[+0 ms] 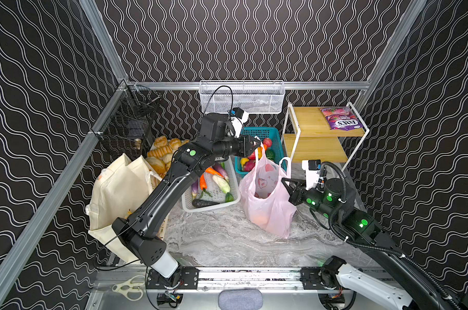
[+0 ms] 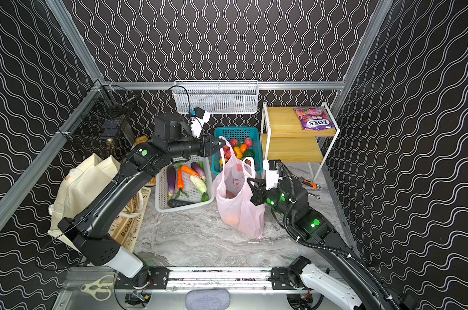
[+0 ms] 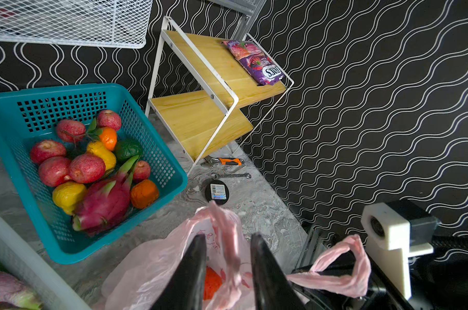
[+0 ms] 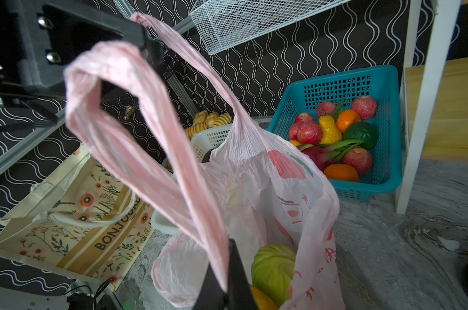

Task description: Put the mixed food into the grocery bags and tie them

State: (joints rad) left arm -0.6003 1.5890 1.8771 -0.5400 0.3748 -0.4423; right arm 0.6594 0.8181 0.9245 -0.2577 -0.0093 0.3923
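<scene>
Nearest, mid-desk, the right end effector [image 1: 287,189] is clamped on one handle [image 4: 147,166] of the pink bag [image 1: 267,204], probably to hold it up for tying. Beyond, the left end effector [image 3: 227,236] straddles the other handle [image 4: 200,67], fingers [image 3: 192,257] apart. Film veils the contents beyond a cabbage [image 4: 274,265]. The tote [image 1: 117,193] at the left edge hides its inside. Farthest, a pouch [image 1: 340,118] lies on the corner shelf [image 1: 308,120].

Both top views: we look steeply down from high above the desk's [image 1: 227,241] front edge toward the back wall, sharing the whole scene.
Left wrist view: we sit close over the pink bag [image 3: 157,257], facing the shelf [image 3: 200,115].
Right wrist view: we sit close behind that bag, facing the teal basket [image 4: 383,80], which both wrist views share.
</scene>
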